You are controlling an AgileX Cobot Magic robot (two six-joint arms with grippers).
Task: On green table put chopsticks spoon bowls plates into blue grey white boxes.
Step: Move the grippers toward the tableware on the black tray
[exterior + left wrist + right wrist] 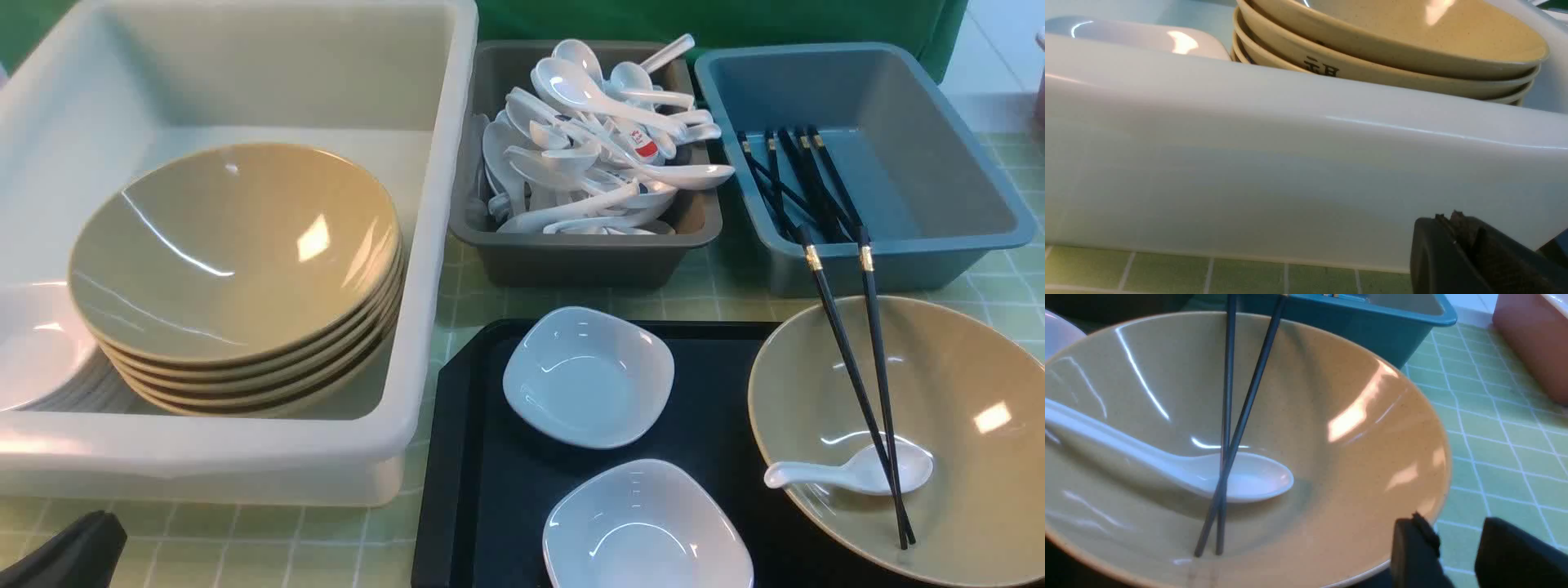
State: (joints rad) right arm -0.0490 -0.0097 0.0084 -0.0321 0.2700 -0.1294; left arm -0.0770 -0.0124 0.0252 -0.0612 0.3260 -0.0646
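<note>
Right jaws parted near bowl (1351, 477) rim; left jaws closed.

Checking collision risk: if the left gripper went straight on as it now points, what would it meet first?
Probably the near wall of the white box, just ahead of the shut left gripper.

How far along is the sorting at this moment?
Done: bowls and plates stacked in the white box, spoons in the grey box, chopsticks in the blue box. In hand: nothing; the right fingers stand open beside the rim of the last bowl. Left: that bowl, its spoon and chopstick pair, plus two small dishes on the tray.
</note>
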